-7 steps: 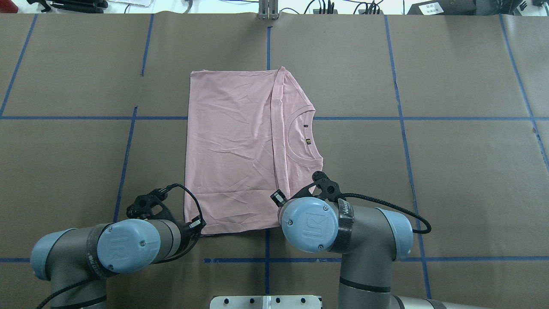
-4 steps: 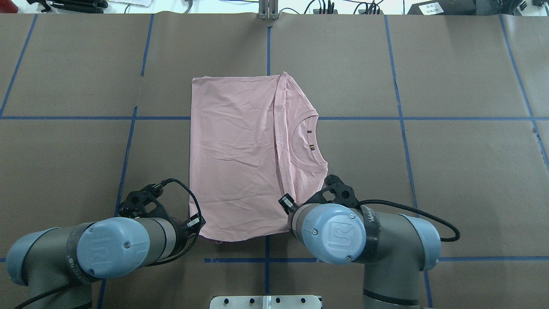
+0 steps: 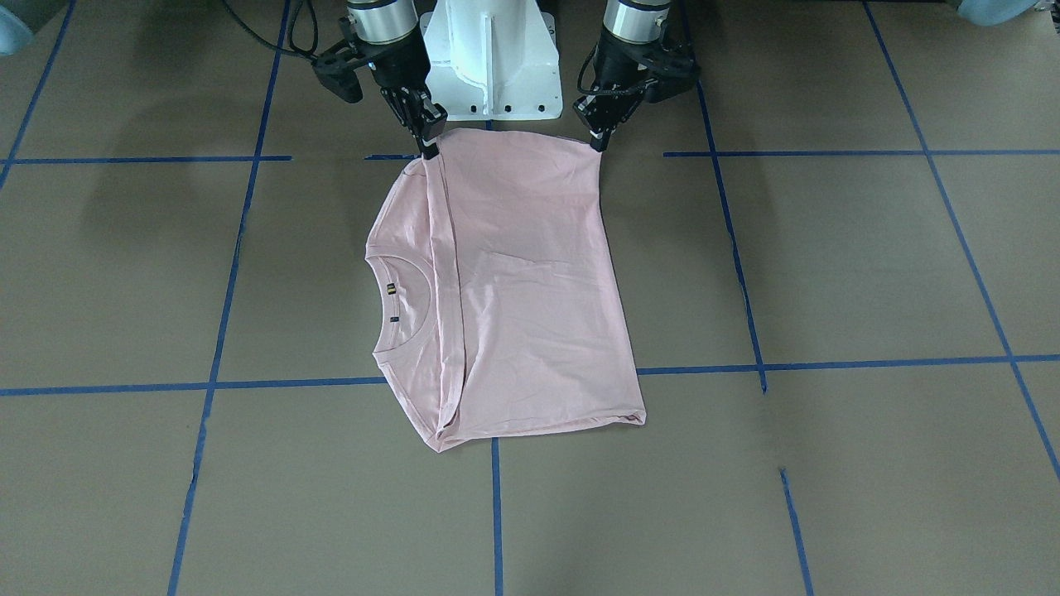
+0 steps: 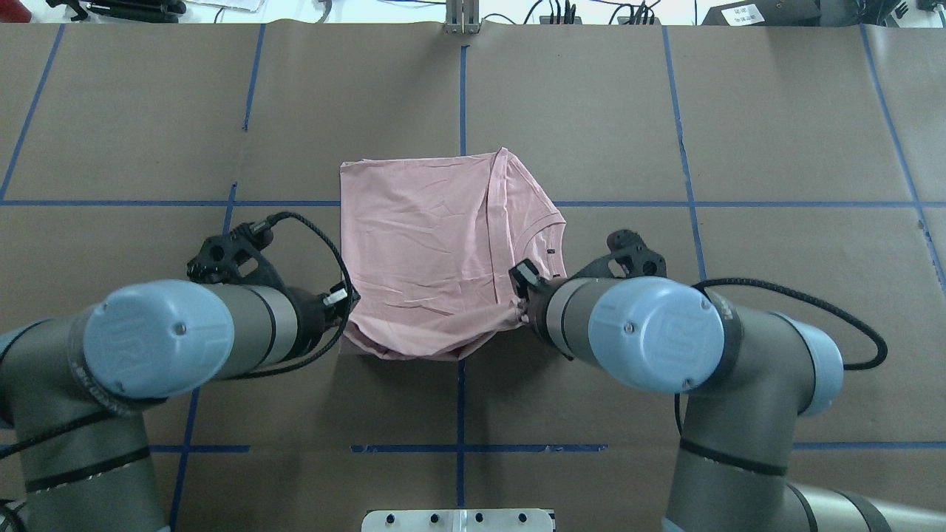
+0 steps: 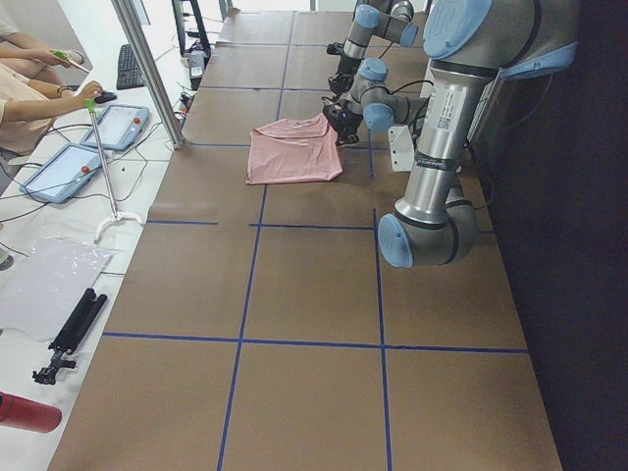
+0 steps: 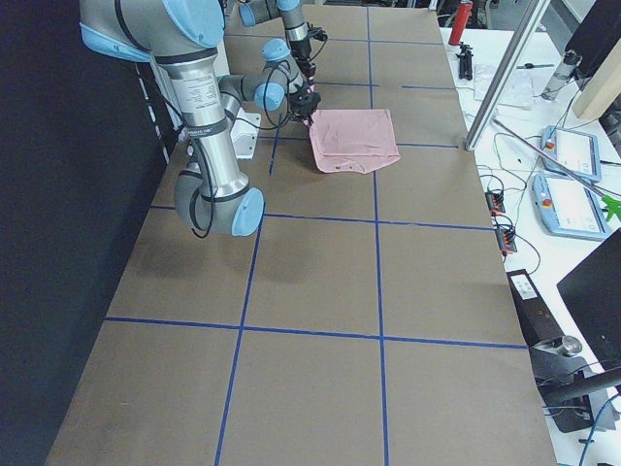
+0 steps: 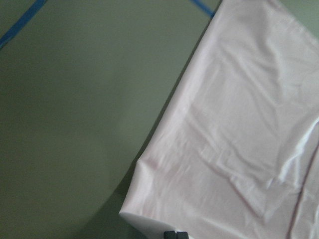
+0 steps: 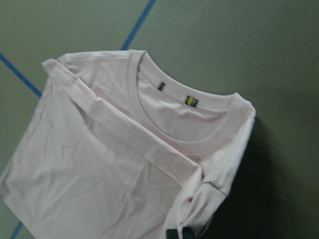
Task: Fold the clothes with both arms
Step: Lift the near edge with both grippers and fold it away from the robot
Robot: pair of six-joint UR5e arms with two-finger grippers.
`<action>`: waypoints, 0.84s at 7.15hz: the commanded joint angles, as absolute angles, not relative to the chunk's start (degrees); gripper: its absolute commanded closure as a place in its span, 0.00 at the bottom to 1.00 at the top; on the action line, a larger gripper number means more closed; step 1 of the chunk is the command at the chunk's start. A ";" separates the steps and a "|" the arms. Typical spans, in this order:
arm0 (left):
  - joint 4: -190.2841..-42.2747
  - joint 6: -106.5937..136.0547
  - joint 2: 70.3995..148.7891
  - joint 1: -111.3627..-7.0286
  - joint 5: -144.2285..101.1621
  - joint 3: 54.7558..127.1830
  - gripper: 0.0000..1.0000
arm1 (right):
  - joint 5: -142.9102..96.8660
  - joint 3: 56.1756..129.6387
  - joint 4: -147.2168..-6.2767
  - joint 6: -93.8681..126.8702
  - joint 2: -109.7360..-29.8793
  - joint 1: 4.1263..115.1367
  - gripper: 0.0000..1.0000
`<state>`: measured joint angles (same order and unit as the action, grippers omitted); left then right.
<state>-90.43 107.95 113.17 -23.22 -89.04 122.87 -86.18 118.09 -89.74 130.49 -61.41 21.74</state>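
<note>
My left hand (image 3: 598, 142) is pinched shut on the near corner of the pink T-shirt (image 3: 522, 281). My right hand (image 3: 427, 142) is pinched shut on the other near corner, at the shoulder side. Between them they hold the near edge up off the bench (image 3: 828, 265), just in front of the white pedestal (image 3: 493, 58). The rest of the shirt slopes down and lies flat in the middle of the bench.

The shirt is folded lengthwise, and its collar (image 3: 404, 298) opens toward my right side. The front-facing view shows both pinches plainly, with the cloth drawn fairly straight between them. From overhead my wrists cover most of the hands, but that view shows the held edge sagging a little in the middle. My right wrist camera shows two small labels (image 8: 191, 101) inside the neckband and cloth bunched at a dark fingertip (image 8: 177, 233). My left wrist camera shows only plain, wrinkled cloth curling at a corner.

The far edge (image 3: 546, 429) of the shirt lies just past a blue tape line (image 3: 828, 364). Brown bench reaches well beyond the shirt on both sides and ahead. The left side view shows a person's arm (image 5: 39, 93) over tablets (image 5: 59, 172) on a white side table, well apart from the shirt.
</note>
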 commanded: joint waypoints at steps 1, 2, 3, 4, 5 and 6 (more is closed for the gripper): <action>-94.01 100.66 117.23 -31.08 -88.95 115.53 1.00 | -87.53 104.85 -87.30 127.54 -53.04 31.08 1.00; -98.74 98.46 117.51 -33.03 -88.95 111.14 1.00 | -91.54 94.59 -77.97 127.62 -49.87 34.77 1.00; -104.01 97.13 117.51 -34.35 -88.95 107.09 1.00 | -92.10 88.83 -74.83 126.92 -46.79 36.81 1.00; -105.80 96.25 117.68 -34.97 -88.86 104.35 1.00 | -92.02 84.51 -74.71 126.22 -43.80 37.09 1.00; -106.43 95.72 118.29 -35.07 -88.77 103.28 1.00 | -92.11 82.46 -74.71 126.12 -42.29 37.18 1.00; -106.52 95.71 118.65 -35.07 -88.77 102.49 1.00 | -92.11 81.75 -74.62 126.04 -42.19 37.26 1.00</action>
<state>-105.78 96.08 118.15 -34.88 -88.81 103.97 -92.02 83.84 -74.93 126.25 -43.28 37.00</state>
